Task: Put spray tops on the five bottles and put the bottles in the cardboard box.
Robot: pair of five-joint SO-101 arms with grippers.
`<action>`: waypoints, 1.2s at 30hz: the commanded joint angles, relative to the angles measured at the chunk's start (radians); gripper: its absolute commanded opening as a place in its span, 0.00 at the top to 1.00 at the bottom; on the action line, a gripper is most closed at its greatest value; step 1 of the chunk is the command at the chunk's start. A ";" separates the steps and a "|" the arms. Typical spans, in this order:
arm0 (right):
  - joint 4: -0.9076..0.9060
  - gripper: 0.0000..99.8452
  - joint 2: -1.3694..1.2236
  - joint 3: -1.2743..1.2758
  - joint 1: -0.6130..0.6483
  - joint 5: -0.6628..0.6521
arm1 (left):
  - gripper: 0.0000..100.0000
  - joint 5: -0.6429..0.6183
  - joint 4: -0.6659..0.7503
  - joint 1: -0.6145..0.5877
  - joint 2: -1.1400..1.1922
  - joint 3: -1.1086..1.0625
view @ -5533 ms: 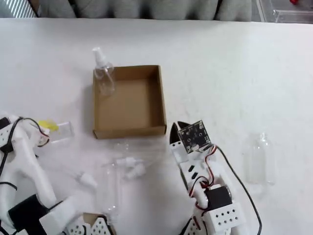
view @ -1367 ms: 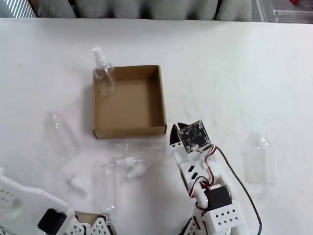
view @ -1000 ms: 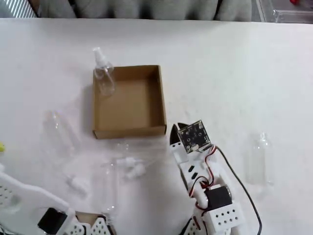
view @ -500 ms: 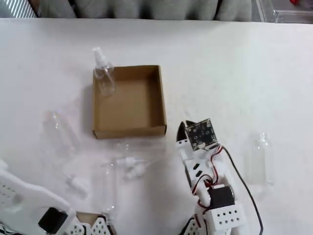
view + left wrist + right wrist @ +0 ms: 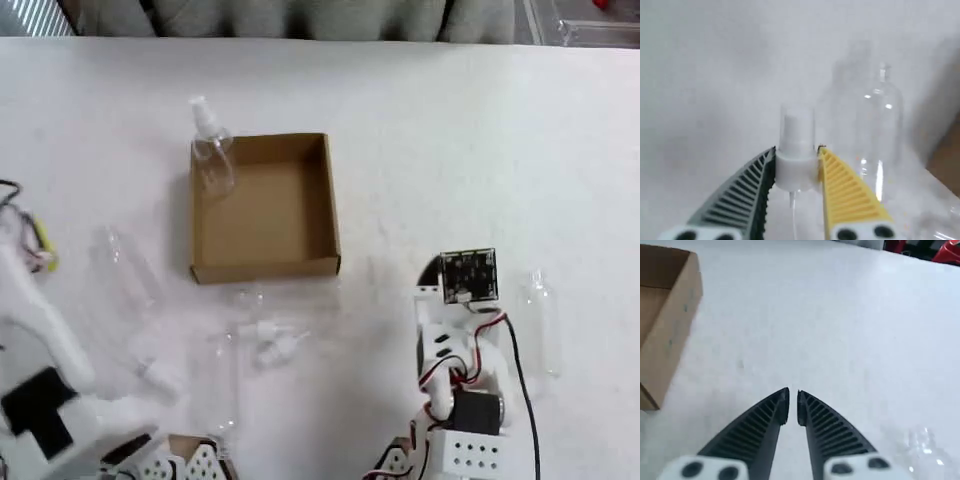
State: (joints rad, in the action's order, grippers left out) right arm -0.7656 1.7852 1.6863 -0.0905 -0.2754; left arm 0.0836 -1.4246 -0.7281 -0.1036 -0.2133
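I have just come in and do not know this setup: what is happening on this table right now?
Two robot arms are putting spray tops on clear bottles and boxing them. The left gripper holds a spray top between its fingers, close to a clear bottle. The right gripper is shut and empty above the table. One capped bottle stands at a corner of the cardboard box. Other bottles and loose tops lie on the table.

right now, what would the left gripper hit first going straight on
Probably the clear bottle, just ahead and slightly off the line of the left gripper holding a spray top; depth unclear.
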 commanded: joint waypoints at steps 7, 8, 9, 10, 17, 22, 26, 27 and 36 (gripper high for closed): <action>-0.051 0.99 0.008 0.005 -0.142 -0.048 | 0.98 -0.293 -0.060 0.694 -0.581 -0.219; -0.047 0.99 0.008 0.005 -0.148 -0.048 | 0.98 -0.321 -0.072 0.782 -0.607 -0.221; -0.045 0.99 0.008 0.005 -0.153 -0.048 | 0.98 -0.353 -0.081 0.869 -0.625 -0.221; -0.045 0.99 0.008 0.005 -0.153 -0.048 | 0.98 -0.385 -0.084 0.957 -0.636 -0.221; -0.050 0.99 0.008 0.005 -0.153 -0.048 | 0.98 -0.407 0.017 1.379 -0.639 -0.262; -0.050 0.99 0.007 0.005 -0.156 -0.048 | 0.98 -0.416 0.342 1.537 -0.639 -0.454; -0.050 0.99 0.007 0.005 -0.156 -0.048 | 0.98 -0.417 0.640 1.561 -0.638 -0.620; -0.050 0.99 0.007 0.005 -0.156 -0.048 | 0.98 -0.417 0.698 1.561 -0.638 -0.651; -0.050 0.99 0.008 0.005 -0.151 -0.048 | 0.98 -0.511 0.907 1.491 -0.636 -0.767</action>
State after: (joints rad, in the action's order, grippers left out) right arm -0.8147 1.7852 1.6863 -0.2332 -0.3122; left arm -0.3997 -0.6099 0.8170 -0.7142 -0.9651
